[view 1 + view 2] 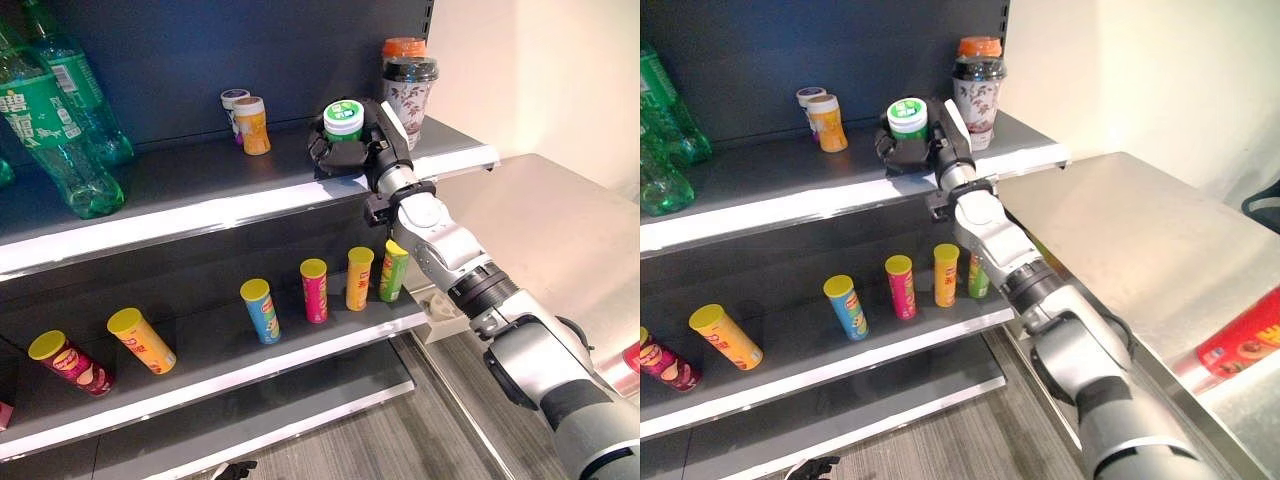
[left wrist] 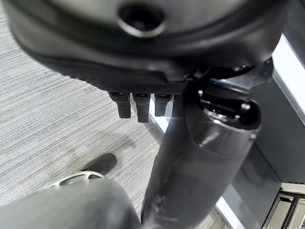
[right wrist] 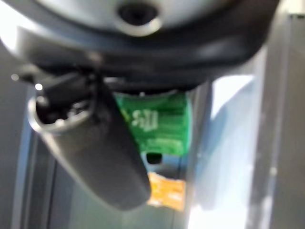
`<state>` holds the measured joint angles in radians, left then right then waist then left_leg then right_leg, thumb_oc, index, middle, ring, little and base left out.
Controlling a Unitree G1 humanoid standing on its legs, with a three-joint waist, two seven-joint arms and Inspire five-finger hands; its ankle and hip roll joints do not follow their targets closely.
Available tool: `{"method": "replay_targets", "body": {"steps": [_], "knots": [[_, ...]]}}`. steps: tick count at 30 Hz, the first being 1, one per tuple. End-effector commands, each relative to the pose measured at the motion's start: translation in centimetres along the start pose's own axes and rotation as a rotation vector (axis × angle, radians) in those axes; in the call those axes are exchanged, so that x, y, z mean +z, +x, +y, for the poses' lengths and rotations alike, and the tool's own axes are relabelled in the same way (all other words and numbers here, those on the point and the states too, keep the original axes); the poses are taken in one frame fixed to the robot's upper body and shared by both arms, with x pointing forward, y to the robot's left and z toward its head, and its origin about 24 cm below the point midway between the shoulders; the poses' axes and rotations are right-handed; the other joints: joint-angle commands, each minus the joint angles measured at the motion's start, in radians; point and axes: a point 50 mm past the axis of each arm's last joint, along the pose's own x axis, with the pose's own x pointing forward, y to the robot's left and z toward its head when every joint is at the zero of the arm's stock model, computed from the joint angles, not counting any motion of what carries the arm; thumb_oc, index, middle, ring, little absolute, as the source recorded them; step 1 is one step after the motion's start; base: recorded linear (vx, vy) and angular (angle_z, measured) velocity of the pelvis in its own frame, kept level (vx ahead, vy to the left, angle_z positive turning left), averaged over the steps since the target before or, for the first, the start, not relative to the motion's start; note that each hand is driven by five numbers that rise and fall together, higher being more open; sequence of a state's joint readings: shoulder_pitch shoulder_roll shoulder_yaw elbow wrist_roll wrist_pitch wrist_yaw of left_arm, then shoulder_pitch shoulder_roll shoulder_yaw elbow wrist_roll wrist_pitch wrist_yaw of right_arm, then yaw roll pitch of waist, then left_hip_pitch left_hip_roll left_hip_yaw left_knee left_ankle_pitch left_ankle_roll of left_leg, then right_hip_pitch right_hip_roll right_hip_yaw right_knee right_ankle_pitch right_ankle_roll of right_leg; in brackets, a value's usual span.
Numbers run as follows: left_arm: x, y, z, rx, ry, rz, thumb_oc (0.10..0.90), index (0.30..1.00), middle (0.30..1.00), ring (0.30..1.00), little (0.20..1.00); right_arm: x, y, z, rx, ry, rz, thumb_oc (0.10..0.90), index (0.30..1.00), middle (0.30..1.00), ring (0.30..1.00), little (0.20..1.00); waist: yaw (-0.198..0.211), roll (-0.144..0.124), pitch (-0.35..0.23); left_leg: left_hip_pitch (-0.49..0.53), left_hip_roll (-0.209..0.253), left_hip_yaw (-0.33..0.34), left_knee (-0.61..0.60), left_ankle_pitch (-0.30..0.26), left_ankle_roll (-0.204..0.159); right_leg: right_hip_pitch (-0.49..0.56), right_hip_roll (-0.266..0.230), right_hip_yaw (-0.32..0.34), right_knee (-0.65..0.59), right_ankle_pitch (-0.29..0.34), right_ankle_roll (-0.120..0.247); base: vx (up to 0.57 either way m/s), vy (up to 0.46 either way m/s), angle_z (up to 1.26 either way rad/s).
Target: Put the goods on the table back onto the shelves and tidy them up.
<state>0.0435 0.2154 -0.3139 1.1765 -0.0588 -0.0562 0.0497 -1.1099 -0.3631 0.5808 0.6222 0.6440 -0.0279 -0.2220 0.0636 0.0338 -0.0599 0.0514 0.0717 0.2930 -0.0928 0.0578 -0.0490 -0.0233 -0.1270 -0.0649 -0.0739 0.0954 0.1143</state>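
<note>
Right hand [image 1: 352, 150] fingers curled around green-lidded container [image 1: 343, 118], axis upright, over upper shelf [image 1: 200, 215]. Orange bottle [image 1: 252, 125] to left, lidded cups [image 1: 408, 88] to right; gap between them suits placement. Left hand [image 2: 143, 102] hangs low over floor, fingers relaxed, holding nothing.

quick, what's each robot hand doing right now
Left robot hand: fingers relaxed, holding nothing.
Right robot hand: closed around the green-lidded jar over the upper shelf.
</note>
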Motion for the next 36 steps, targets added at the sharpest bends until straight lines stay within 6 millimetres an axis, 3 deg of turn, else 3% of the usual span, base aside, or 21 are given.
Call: {"method": "replay_targets", "body": {"steps": [1, 13, 21, 36], "knots": [[2.3, 0.5, 2.3, 0.035, 0.061, -0.053, 0.8, 0.9, 0.9, 0.9, 0.9, 4.1, 2.4, 0.9, 0.005, -0.019, -0.065, 0.4, 0.3, 0.3, 0.3, 0.3, 0.077, -0.077, 0.065, 0.02, -0.036, -0.022, 0.006, -0.093, 0.003, 0.054, -0.117, -0.006, 0.087, 0.036, 0.093, 0.0, 0.008, 0.04], [2.3, 0.5, 2.8, 0.051, 0.041, -0.054, 0.8, 0.9, 0.9, 0.9, 0.9, 3.3, 3.3, -0.1, -0.071, -0.093, 0.007, 0.4, 0.3, 0.3, 0.3, 0.3, 0.11, -0.092, 0.074, -0.004, -0.044, -0.05, 0.006, -0.085, 0.012, 0.039, -0.119, -0.004, 0.119, 0.076, 0.095, 0.0, 0.006, 0.04], [0.2, 0.1, 3.2, 0.059, 0.076, -0.001, 0.8, 0.9, 0.9, 0.9, 0.9, 4.0, 3.4, 1.1, -0.045, -0.102, -0.028, 0.4, 0.3, 0.3, 0.3, 0.3, 0.117, -0.107, 0.084, -0.01, -0.054, -0.06, 0.006, -0.087, 0.018, 0.036, -0.123, -0.002, 0.135, 0.119, 0.102, 0.0, 0.0, 0.0], [0.5, 0.0, 3.8, 0.078, 0.061, -0.01, 0.8, 0.9, 0.9, 0.9, 0.9, 3.6, 1.5, 4.9, 0.131, -0.046, -0.102, 0.4, 0.3, 0.3, 0.3, 0.3, 0.1, -0.099, 0.101, 0.01, -0.071, -0.055, 0.006, -0.103, 0.035, 0.01, -0.131, 0.018, 0.195, 0.134, 0.103, -0.01, 0.016, 0.0]]}}
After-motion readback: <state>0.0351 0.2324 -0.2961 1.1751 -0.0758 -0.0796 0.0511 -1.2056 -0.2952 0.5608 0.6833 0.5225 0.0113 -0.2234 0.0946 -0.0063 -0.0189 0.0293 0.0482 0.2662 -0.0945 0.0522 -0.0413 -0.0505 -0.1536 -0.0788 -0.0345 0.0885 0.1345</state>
